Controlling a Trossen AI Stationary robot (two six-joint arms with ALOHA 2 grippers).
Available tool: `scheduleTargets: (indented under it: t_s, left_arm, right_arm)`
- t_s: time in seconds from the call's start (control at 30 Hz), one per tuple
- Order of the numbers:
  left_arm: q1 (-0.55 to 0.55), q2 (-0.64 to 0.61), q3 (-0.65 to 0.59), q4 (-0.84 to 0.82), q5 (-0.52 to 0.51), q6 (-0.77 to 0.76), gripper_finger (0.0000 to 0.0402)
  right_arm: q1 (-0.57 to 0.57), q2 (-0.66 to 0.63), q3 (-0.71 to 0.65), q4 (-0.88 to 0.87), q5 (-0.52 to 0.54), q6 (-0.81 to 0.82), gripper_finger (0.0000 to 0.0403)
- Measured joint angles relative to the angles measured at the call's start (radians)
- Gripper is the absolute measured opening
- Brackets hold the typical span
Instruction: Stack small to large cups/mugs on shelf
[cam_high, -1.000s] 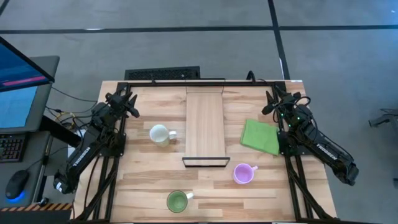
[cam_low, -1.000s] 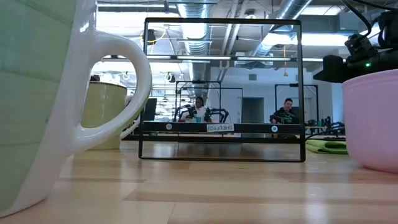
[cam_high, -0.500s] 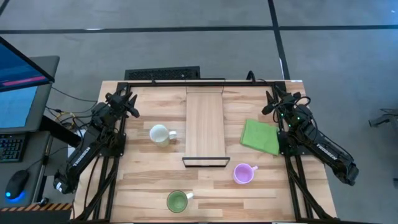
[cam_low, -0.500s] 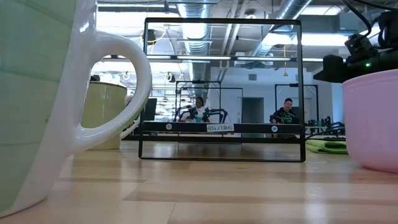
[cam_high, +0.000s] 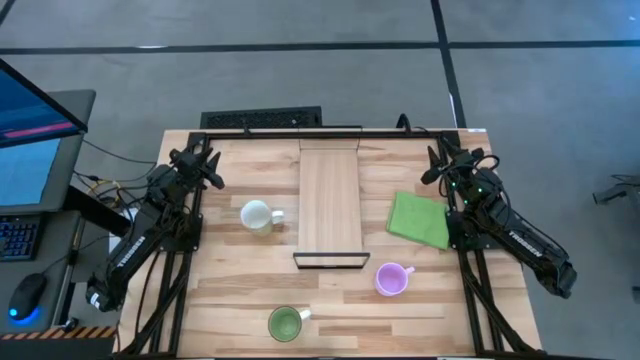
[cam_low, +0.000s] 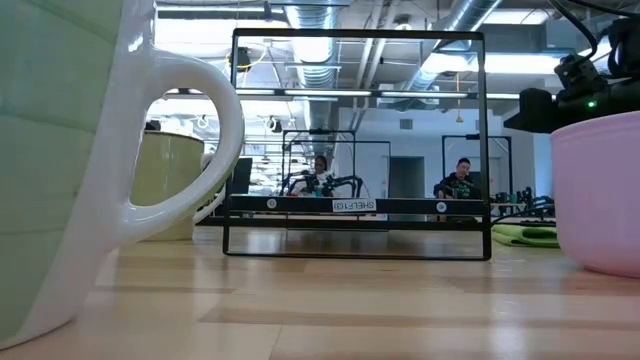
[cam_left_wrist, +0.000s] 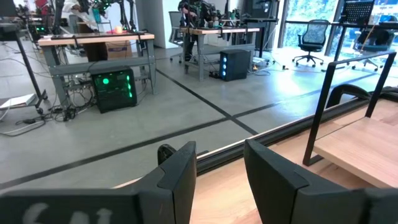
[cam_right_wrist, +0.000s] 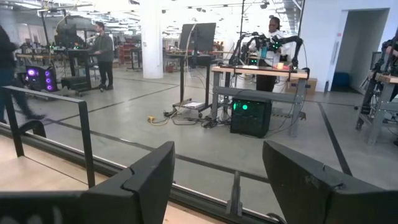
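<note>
Three mugs stand upright on their bases on the table: the white mug (cam_high: 256, 215) left of the shelf, the green mug (cam_high: 286, 323) near the near edge, and the light purple mug (cam_high: 391, 279) right of the shelf's near end. The shelf (cam_high: 330, 205) is a pale plank along the table's middle, with a dark lip (cam_high: 330, 259) at its near end. In the low view the green mug (cam_low: 60, 170) looms at left and the purple mug (cam_low: 600, 190) at right. My left gripper (cam_high: 205, 160) and right gripper (cam_high: 440, 160) hover open at the far corners, touching nothing.
A flat green cloth (cam_high: 419, 220) lies right of the shelf, below my right arm. The shelf's dark metal frame (cam_low: 355, 145) stands upright in the low view. A keyboard and screen sit off the table's left. People stand at benches in the room beyond.
</note>
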Motion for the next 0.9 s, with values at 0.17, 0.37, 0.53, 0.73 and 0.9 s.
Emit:
scheduleTargets:
  t_s: [0.17, 0.37, 0.53, 0.73, 0.9]
  left_arm:
    - [0.000, 0.000, 0.000, 0.005, -0.003, 0.056, 0.0126]
    - [0.000, 0.000, 0.000, 0.006, -0.005, 0.044, 0.0126]
    - [0.000, 0.000, 0.000, 0.006, -0.005, 0.044, 0.0126]
    - [0.000, 0.000, 0.000, 0.006, -0.005, 0.043, 0.0126]
    - [0.000, 0.000, 0.000, 0.006, -0.005, 0.043, 0.0126]
  right_arm:
    - [0.000, 0.000, 0.000, 0.000, 0.000, 0.000, 0.0268]
    - [0.000, 0.000, 0.000, 0.000, 0.000, 0.000, 0.0268]
    - [0.000, 0.000, 0.000, 0.000, 0.000, 0.000, 0.0268]
    - [0.000, 0.000, 0.000, 0.000, 0.000, 0.000, 0.0268]
    - [0.000, 0.000, 0.000, 0.000, 0.000, 0.001, 0.0268]
